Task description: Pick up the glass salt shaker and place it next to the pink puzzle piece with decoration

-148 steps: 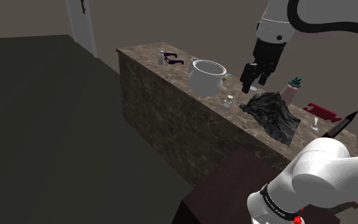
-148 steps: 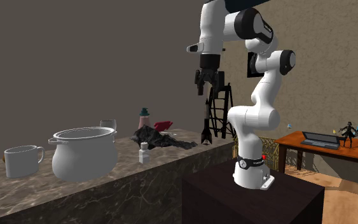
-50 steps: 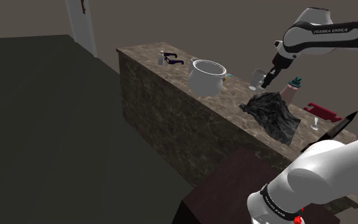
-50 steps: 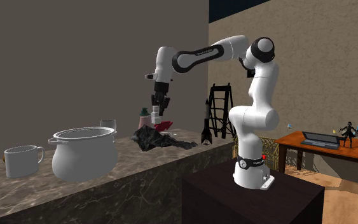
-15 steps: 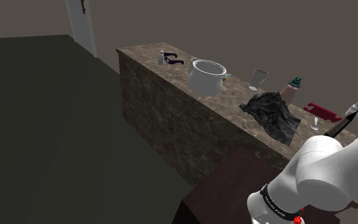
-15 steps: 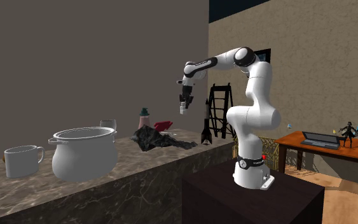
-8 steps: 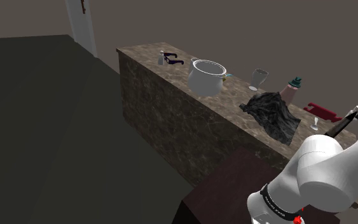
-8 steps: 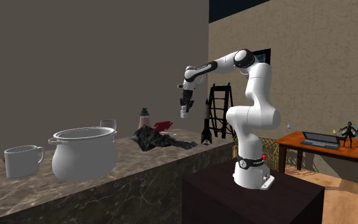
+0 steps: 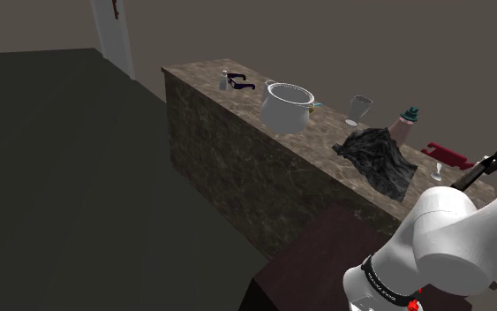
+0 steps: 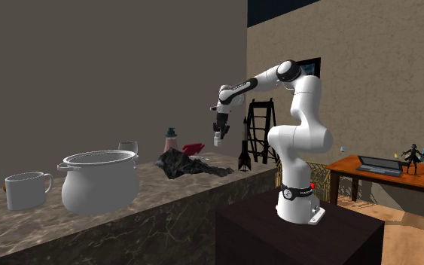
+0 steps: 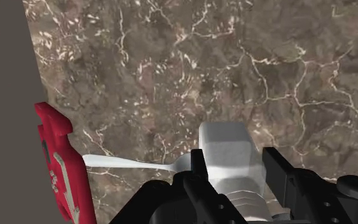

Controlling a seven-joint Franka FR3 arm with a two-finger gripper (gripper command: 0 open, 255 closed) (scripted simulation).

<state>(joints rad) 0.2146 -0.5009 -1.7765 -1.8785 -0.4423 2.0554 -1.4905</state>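
Brown marble counter (image 11: 234, 63) underneath, my black two-finger gripper (image 11: 234, 167) closed narrow around pale grey square salt shaker (image 11: 227, 145), carried clear above the counter, flat red puzzle piece (image 11: 61, 162) nearby

salt shaker (image 11: 228, 137): near end hidden behind pincer (image 11: 234, 158) | red puzzle piece (image 11: 60, 165): cut off by picture edge

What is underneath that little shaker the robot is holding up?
Brown marbled countertop and a white spoon-like thing, one end of which the shaker covers. A red piece lies near its other end.
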